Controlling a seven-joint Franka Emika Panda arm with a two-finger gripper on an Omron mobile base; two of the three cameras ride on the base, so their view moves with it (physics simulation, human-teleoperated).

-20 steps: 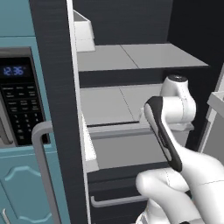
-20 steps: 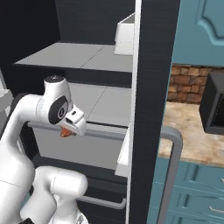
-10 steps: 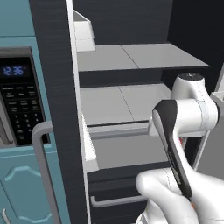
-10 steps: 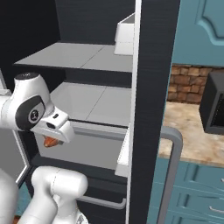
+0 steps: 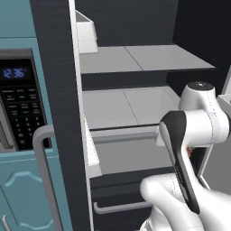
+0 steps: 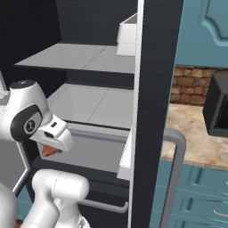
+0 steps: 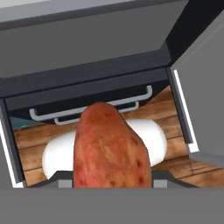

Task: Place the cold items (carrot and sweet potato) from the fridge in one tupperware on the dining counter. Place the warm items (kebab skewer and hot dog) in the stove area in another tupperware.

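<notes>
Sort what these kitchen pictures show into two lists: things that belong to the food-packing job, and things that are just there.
Belongs to the job:
- sweet potato, held in the gripper
- fridge, open, with pale shelves

Just there:
- microwave with a lit clock, left of the fridge
- brick wall behind the beige counter
- teal cabinets

sweet potato (image 7: 111,148) before fridge (image 5: 135,85) drawers
</notes>
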